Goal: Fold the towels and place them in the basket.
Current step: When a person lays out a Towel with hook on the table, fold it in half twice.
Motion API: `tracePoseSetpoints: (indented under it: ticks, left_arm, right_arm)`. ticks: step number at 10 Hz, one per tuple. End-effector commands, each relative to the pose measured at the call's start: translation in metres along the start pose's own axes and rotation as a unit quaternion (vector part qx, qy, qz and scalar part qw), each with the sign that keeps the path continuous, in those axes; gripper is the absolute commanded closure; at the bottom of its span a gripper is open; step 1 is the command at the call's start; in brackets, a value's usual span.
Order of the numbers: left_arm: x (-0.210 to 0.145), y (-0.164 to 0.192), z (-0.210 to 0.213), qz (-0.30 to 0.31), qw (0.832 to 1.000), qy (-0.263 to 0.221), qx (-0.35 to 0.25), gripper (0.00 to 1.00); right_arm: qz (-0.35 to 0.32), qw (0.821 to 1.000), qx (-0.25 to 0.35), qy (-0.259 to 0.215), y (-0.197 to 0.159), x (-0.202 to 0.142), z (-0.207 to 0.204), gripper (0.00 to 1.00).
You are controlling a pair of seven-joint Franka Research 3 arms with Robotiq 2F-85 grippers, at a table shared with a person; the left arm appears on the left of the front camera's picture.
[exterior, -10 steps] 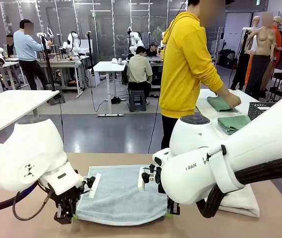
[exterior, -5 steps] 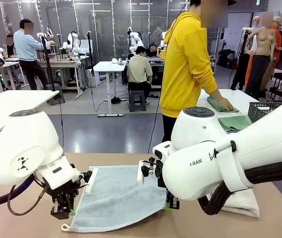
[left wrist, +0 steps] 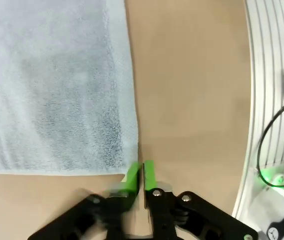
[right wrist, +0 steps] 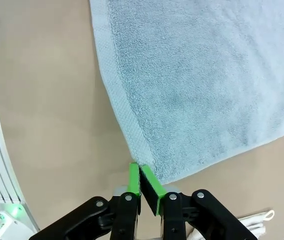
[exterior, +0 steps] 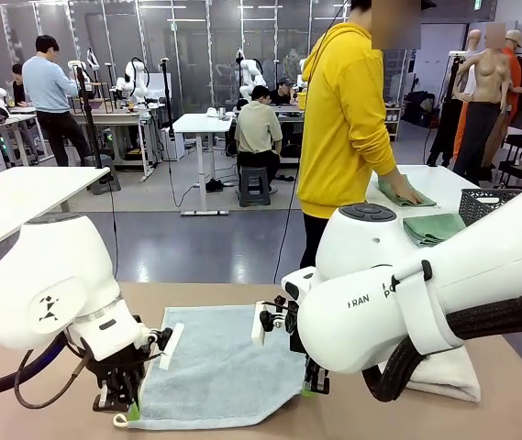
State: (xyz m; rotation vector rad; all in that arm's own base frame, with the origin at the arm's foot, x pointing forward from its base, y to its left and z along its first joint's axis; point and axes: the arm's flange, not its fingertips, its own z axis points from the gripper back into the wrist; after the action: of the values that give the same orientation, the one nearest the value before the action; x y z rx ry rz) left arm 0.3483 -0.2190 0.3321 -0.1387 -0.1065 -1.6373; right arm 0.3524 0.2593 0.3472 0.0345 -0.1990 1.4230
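Here, on the tan table (exterior: 380, 420), right end effector (right wrist: 140, 171) pinches the towel (right wrist: 196, 75); left end effector (left wrist: 141, 169) barely parted.

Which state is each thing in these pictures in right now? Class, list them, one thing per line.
blue towel, spread flat on the table.
cream towel, folded, lying beside it.
right gripper, shut on the blue towel's corner.
left gripper, jaws almost together at another corner; grip unclear.
basket, upright on the far table.
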Motion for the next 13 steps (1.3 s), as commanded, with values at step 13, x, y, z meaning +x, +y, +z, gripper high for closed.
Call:
tracePoseSetpoints:
  ticks: [13]
  left_arm:
    - [-0.005, 0.018, -0.032, 0.012, 1.000, 0.024, -0.003, 0.60]
  right_arm:
    - [0.011, 1.000, 0.015, -0.010, 0.005, -0.003, -0.007, 1.00]
